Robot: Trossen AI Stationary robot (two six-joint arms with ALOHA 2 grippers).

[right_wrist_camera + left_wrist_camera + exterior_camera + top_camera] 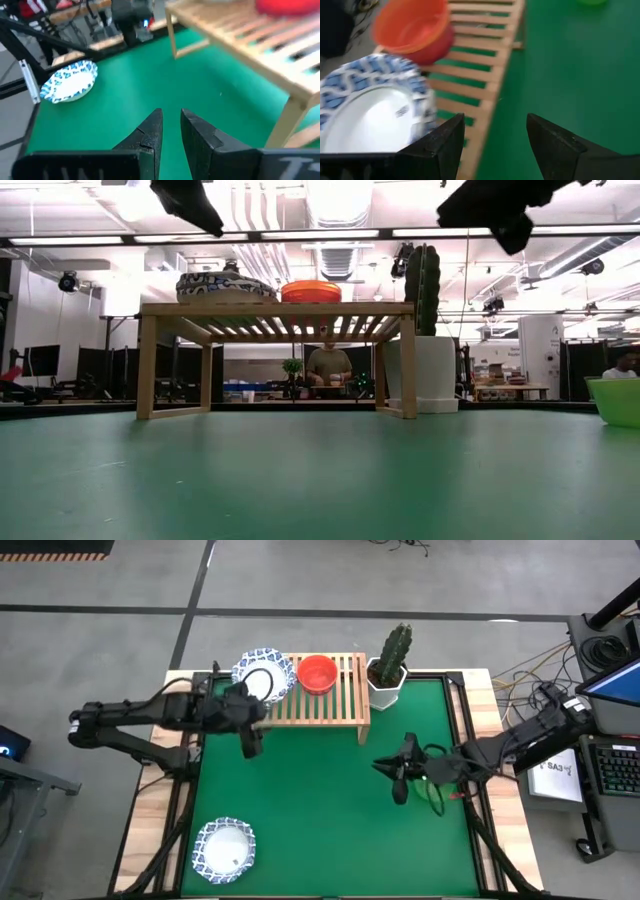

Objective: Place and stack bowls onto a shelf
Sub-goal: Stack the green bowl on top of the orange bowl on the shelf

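Observation:
The light-wood shelf (330, 705) stands at the table's far edge. On its slatted top a white bowl with a blue patterned rim (263, 675) rests at the left end, and a red bowl (317, 673) sits beside it. A second blue-rimmed bowl (224, 850) lies on the table's near left. A green bowl (615, 400) shows at the low view's right edge. My left gripper (250, 740) (495, 142) is open and hangs in the air just near of the shelf's left end, beside the shelved bowl (370, 110). My right gripper (400, 778) (170, 125) hovers over mid-table, its fingers a narrow gap apart.
A white hexagonal pot with a green cactus (388, 670) stands right of the shelf at the far edge. The shelf's legs (148, 365) leave a gap underneath. Bare green table (320, 820) stretches between the arms. A person (328, 365) sits in the room behind.

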